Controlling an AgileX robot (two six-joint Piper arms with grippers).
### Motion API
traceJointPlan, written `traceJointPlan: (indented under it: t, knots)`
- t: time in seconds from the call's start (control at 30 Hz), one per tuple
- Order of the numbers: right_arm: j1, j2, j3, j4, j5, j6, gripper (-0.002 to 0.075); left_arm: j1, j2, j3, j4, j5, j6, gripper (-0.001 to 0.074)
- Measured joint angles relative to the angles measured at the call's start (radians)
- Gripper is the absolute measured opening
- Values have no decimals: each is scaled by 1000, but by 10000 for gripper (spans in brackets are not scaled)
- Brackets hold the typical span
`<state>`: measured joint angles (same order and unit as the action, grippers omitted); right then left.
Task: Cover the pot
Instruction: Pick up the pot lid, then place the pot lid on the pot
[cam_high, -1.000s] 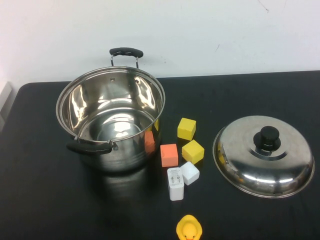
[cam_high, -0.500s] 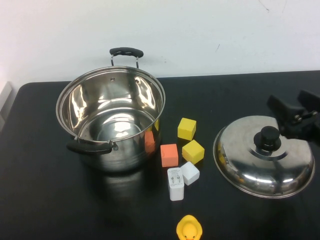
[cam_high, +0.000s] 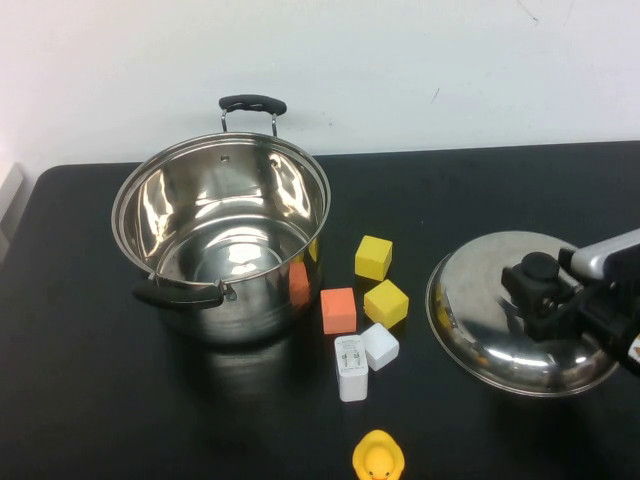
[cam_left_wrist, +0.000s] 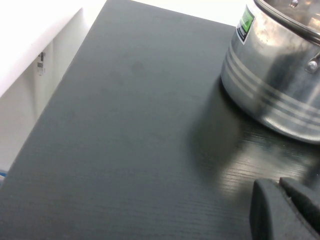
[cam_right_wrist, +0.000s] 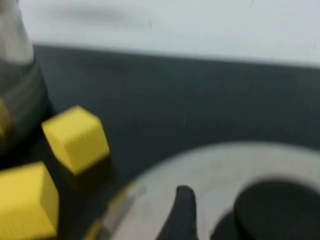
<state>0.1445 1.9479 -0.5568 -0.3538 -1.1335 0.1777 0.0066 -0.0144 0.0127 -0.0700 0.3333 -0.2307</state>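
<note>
- Broadly, the black table (cam_high: 480, 190) carries everything, and the pot (cam_high: 222, 240) is the biggest thing on it, standing upright and uncovered on the robot's left side, one black handle toward the wall and one toward the camera.
- Next in size, the domed steel lid (cam_high: 490, 300) lies flat on the right side, well apart from the pot, its black knob (cam_high: 540, 268) pointing up.
- Between pot and lid sit two yellow blocks (cam_high: 373, 257), an orange block (cam_high: 338, 310), a white charger (cam_high: 351, 367) and a white cube (cam_high: 380, 345); a yellow duck (cam_high: 378, 458) is at the near edge.
- Right pincer (cam_high: 537, 295) hangs low over the lid, right at the knob; its jaws look spread, holding nothing, one dark finger (cam_right_wrist: 183, 212) just beside the knob in the right wrist view.
- Left pincer (cam_left_wrist: 287, 210) is parked high beside the pot's wall; I cannot tell its state.
- Judging by this, the right arm is the nearer one; the pot lies to the lid's left, across the blocks, so a lifted lid must travel leftward over them.
</note>
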Motion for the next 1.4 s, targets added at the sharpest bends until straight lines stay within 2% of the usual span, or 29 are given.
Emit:
traceJointPlan:
  t: [0.2,0.37,0.53,0.57,0.6,0.63,0.77,0.83,0.93,1.03,1.17,1.4]
  knots:
    - [0,72,-23,8,-61,-19,610,0,0,0,0,0,-3,-1]
    - [0,76,-25,46,-67,-30,443,0,0,0,0,0,-3,-1]
    - [2,49,-25,69,-37,-47,425,0,0,0,0,0,-3,-1]
    - [2,31,-25,64,-23,-47,324,0,0,0,0,0,-3,-1]
    - [2,9,-23,57,-5,-45,359,0,0,0,0,0,-3,-1]
    - [2,-13,-23,46,7,-47,341,0,0,0,0,0,-3,-1]
    - [2,-172,-25,-28,33,-25,346,0,0,0,0,0,-1,-1]
    - [4,-276,-47,-95,100,45,346,0,0,0,0,0,-1,-1]
    - [31,-397,-127,-217,295,243,346,0,0,0,0,0,-1,-1]
    - [88,-462,-244,-387,471,421,346,0,0,0,0,0,-1,-1]
    - [203,-458,-431,-573,563,576,346,0,0,0,0,0,-1,-1]
    - [376,-263,-737,-622,609,635,346,0,0,0,0,0,-1,-1]
